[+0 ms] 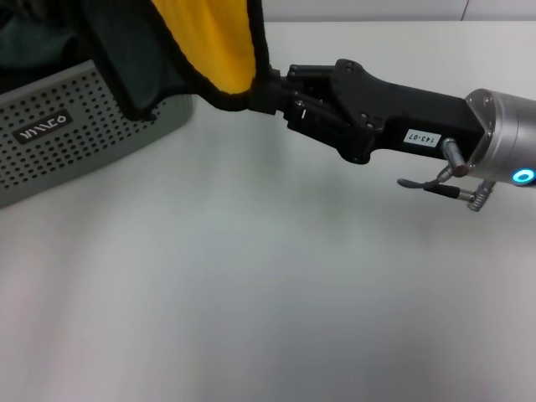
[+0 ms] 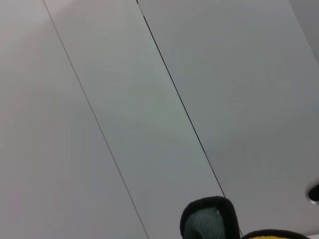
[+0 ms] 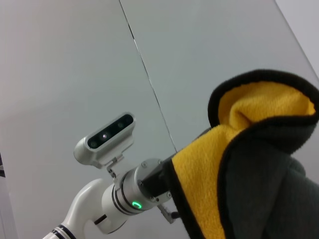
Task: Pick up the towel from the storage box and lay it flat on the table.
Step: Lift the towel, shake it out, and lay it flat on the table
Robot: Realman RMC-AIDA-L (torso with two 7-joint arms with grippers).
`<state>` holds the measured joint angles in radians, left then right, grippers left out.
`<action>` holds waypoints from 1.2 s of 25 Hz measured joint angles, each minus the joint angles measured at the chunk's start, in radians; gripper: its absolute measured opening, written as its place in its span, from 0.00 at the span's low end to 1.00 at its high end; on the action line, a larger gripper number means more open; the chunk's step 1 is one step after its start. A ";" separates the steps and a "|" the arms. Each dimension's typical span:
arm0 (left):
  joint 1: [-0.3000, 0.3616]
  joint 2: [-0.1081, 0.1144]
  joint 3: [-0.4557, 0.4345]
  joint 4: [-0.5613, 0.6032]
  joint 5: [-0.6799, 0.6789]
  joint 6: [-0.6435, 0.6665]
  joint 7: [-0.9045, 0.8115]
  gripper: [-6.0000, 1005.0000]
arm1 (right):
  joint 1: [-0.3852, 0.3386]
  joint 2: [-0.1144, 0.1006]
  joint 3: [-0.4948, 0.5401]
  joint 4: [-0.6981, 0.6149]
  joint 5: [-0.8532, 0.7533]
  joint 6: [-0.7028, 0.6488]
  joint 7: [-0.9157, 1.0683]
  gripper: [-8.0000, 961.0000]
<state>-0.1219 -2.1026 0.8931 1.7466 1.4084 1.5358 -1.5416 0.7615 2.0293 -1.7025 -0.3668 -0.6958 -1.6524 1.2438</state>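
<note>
Right end effector [image 1: 266, 92] clamped on the black-edged lower border of the yellow and grey towel [image 1: 205, 42], towel hanging lifted above the white bench [image 1: 268, 276], beside the grey storage box [image 1: 59, 134], left end effector's state unclear

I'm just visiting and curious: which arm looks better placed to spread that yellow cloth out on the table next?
Probably the right. Its hand grips the towel by its black edging, lifted beside the storage box, with bare table below. The left hand's state is unclear.

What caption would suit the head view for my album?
Right gripper holds the towel by its edge, raised above the storage box and white table.
</note>
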 joint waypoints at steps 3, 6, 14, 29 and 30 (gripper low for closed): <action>0.018 -0.001 0.007 -0.005 -0.003 0.001 0.023 0.06 | -0.018 0.000 -0.004 -0.008 0.010 -0.003 -0.023 0.13; 0.026 -0.001 0.008 -0.019 -0.012 0.001 0.030 0.06 | -0.040 0.000 0.005 -0.011 0.026 -0.011 -0.048 0.12; 0.032 0.002 -0.008 -0.091 -0.037 0.007 0.044 0.07 | -0.091 -0.013 0.055 -0.003 0.086 -0.029 -0.082 0.03; 0.048 0.004 -0.029 -0.151 -0.057 0.012 0.058 0.13 | -0.122 -0.076 0.196 -0.011 0.054 0.036 -0.078 0.02; 0.047 0.004 -0.025 -0.160 -0.056 0.012 0.056 0.13 | -0.120 -0.080 0.198 -0.019 0.044 0.048 -0.077 0.02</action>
<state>-0.0751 -2.0988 0.8680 1.5864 1.3522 1.5478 -1.4859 0.6412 1.9495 -1.5046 -0.3853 -0.6519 -1.6047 1.1665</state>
